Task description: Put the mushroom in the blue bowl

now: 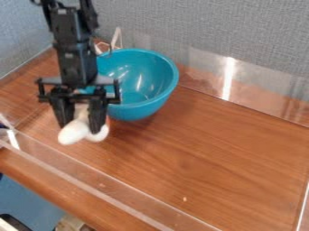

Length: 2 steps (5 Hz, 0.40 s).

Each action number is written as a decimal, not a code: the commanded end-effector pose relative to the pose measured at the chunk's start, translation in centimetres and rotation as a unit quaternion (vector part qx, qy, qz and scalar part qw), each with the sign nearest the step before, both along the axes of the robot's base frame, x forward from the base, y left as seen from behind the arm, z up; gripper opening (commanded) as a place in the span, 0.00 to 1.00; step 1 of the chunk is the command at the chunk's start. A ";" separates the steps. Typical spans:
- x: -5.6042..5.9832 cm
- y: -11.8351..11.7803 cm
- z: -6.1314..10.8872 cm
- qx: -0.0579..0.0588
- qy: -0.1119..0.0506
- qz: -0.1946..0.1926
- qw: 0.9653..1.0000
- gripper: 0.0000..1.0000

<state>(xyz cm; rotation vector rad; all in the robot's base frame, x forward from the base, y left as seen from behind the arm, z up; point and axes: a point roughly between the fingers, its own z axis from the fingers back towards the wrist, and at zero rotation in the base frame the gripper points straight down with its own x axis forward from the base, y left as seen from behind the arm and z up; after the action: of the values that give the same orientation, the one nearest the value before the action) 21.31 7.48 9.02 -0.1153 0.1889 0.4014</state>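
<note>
The blue bowl [143, 83] stands on the wooden table at the back, left of the middle. My gripper [79, 119] hangs just in front of the bowl's left side, pointing down. Its fingers are shut on the mushroom [79, 132], which shows as a cream-white lump sticking out below the fingertips. The mushroom's cap is in view below the fingers. The mushroom hangs above the table, a little lower than the bowl's rim and outside it.
The wooden table [205, 153] has clear plastic walls [248, 81] along its back and front edges. A grey fabric wall rises behind. Thin wires [117, 41] stick up behind the bowl.
</note>
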 end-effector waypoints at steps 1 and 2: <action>1.9 0.8 2.3 0.015 -0.044 0.004 0.999 0.00; 3.2 0.6 2.5 0.012 -0.050 0.003 0.999 0.00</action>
<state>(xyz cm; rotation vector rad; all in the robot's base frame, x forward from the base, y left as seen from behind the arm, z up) 23.74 8.03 10.41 -0.1199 0.1338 0.4133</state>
